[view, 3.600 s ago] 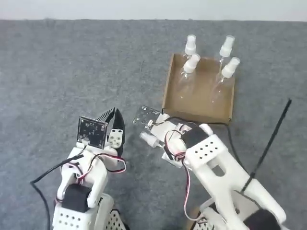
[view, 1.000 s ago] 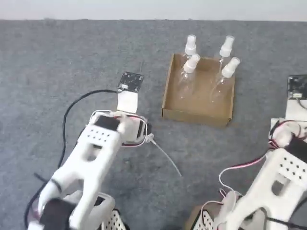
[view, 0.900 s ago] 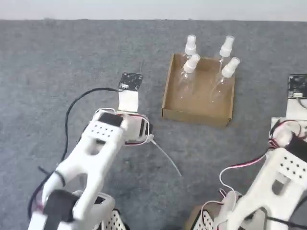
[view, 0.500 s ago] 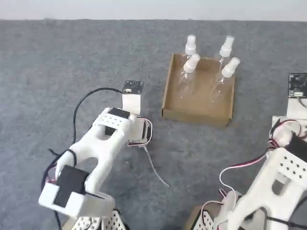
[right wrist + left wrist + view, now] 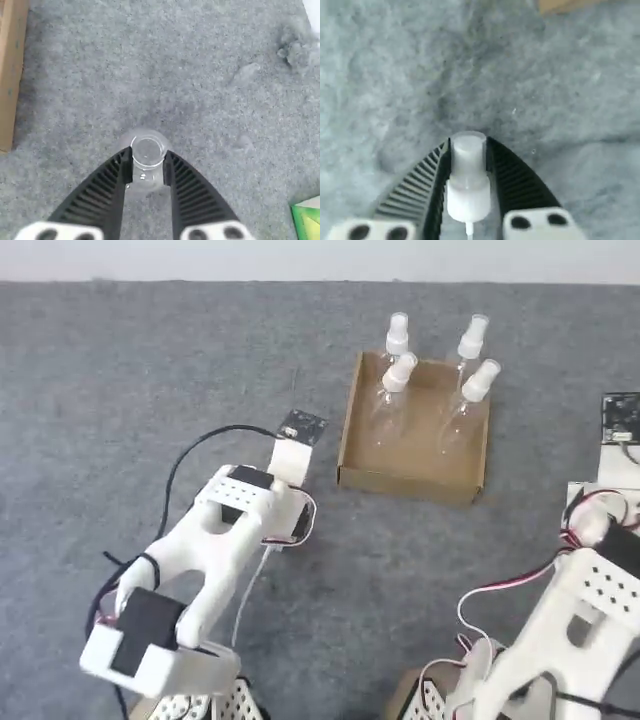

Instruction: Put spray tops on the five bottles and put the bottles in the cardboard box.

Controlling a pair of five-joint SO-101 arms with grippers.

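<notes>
The spray top (image 5: pixel 467 182) is pinched between the left gripper's (image 5: pixel 467 145) fingers, left of centre in the high view. The right gripper (image 5: pixel 147 154), on the arm at the right edge, clamps an uncapped bottle (image 5: pixel 146 149). Four capped bottles (image 5: pixel 398 375) stand in the cardboard box (image 5: pixel 412 483), upper right of centre.

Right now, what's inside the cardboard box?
Four clear bottles stand inside the cardboard box, each with a white spray top. Bare box floor shows between them. The near wall hides the floor strip right behind it.
</notes>
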